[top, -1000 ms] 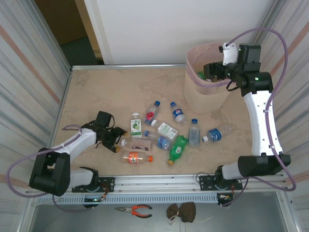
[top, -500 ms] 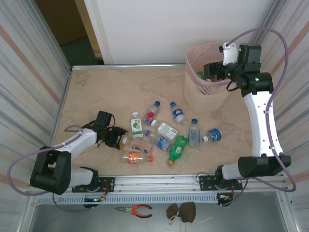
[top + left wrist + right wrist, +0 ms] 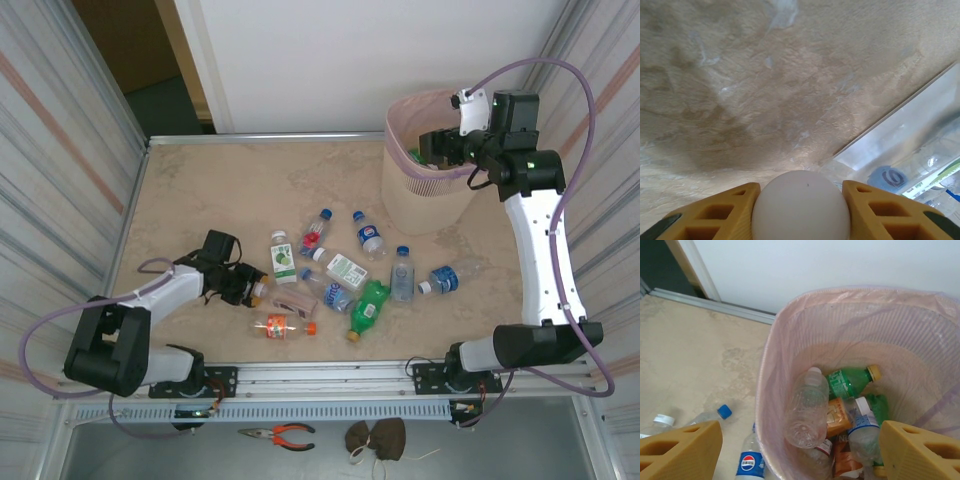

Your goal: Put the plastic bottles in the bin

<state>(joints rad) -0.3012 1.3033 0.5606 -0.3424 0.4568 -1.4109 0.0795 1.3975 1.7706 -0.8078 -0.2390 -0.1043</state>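
10 or so plastic bottles (image 3: pixel 345 268) lie loose on the table (image 3: pixel 200 190), all to the R of the L claw (image 3: pixel 243 287). They are well apart from the R claw (image 3: pixel 428 148) & nearer the arm bases than it is.

L claw sits low at the table, pinching the white cap (image 3: pixel 800 210) of a clear bottle (image 3: pixel 287 298). That bottle lies flat, its body pointing away from the claw to the R. In the L wrist view both yellow fingers (image 3: pixel 715 212) press vs the cap, 1 on each side, w/ bare table just beyond. An orange bottle (image 3: pixel 283 324) lies near this claw, to its R & closer to the bases. A white-green labelled bottle (image 3: pixel 281 258) lies near it on the far side. Further R is a green bottle (image 3: pixel 368 307) w/ a few blue-capped clear ones beside it.

R claw hangs above the bin (image 3: pixel 420 205), by its R rim, jaws spread wide w/ nothing between them. Straight below this claw, inside the pink liner (image 3: pixel 771 345), 6 or so bottles are piled touching at the bottom, among them:
- yellow-capped green bottle (image 3: pixel 850 381)
- white-capped clear one (image 3: pixel 804 412)
- orange-labelled one (image 3: pixel 836 419)
- blue-labelled one (image 3: pixel 862 432)
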